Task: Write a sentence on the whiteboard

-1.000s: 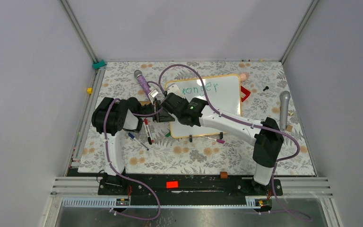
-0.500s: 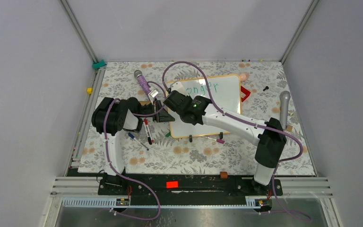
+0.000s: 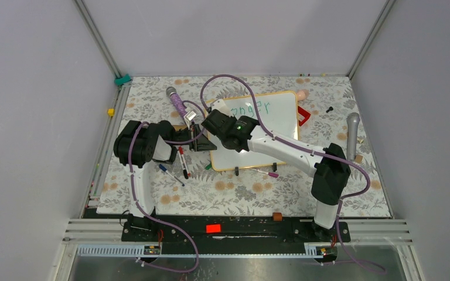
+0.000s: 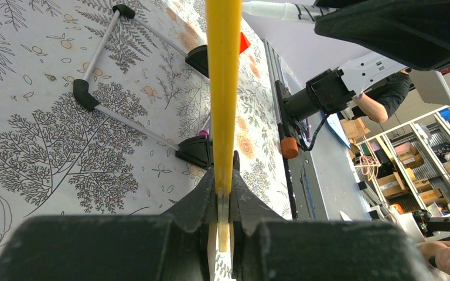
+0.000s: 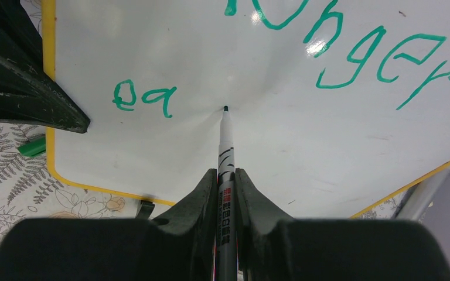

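The whiteboard [image 3: 281, 126] stands tilted on the floral cloth, with an orange-tan frame and black feet. My left gripper [image 3: 202, 142] is shut on its left frame edge [image 4: 222, 88], with the jaws [image 4: 224, 175] clamped on it. My right gripper [image 3: 214, 122] is over the board's left part and shut on a white marker [image 5: 225, 146]. The marker tip touches the board just right of the green letters "ea" [image 5: 143, 98]. This is the second line of the sentence. The first line shows "onger" [image 5: 357, 52] in the right wrist view; only "nger" [image 3: 253, 108] shows from above, the start hidden by the arm.
Loose markers [image 3: 183, 161] lie left of the board. A pink marker [image 3: 268, 172] and a green cap [image 3: 207, 167] lie by its front edge. A purple microphone [image 3: 177, 100] lies at the back left, a grey microphone [image 3: 352, 136] at the right, and a red object [image 3: 304, 116] beside the board.
My right gripper has shifted a little right and away over the board with the marker, now hiding more of the first line. My left gripper has not moved.
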Robot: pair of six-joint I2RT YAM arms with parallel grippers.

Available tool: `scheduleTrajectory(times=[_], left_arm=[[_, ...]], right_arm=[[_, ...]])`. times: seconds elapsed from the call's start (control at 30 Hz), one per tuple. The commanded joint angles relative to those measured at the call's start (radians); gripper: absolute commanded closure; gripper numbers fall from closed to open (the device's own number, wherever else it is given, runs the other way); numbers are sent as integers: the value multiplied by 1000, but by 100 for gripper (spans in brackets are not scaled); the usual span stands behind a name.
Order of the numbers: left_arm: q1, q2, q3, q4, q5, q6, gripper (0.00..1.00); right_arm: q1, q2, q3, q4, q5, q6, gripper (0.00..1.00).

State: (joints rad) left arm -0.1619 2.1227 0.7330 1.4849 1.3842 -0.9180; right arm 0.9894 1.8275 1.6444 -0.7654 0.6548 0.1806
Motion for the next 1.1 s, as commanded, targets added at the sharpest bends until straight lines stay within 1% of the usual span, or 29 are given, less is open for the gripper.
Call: scheduleTrajectory(times=[0.0, 0.2, 0.33, 0.53, 0.97, 1.07], left_arm=[[3, 11, -1, -5, 37, -11, 100], [2, 13, 0, -5, 35, -11, 100], [1, 13, 0, -5, 35, -10, 100], [1, 14, -1, -5, 36, -10, 100], [1, 14, 0, -4, 35, -11, 100], [1, 13, 0, -5, 35, -11, 100]], right_arm=[[-21, 33, 39, 10, 33, -5, 100], [-24, 35, 37, 28, 6, -12, 100], [-22, 32, 30, 48, -57, -19, 100], [-19, 29, 17, 53, -102, -17, 100], [-9, -24, -101, 49, -88, 13, 100], [-9, -38, -115, 44, -54, 18, 100]])
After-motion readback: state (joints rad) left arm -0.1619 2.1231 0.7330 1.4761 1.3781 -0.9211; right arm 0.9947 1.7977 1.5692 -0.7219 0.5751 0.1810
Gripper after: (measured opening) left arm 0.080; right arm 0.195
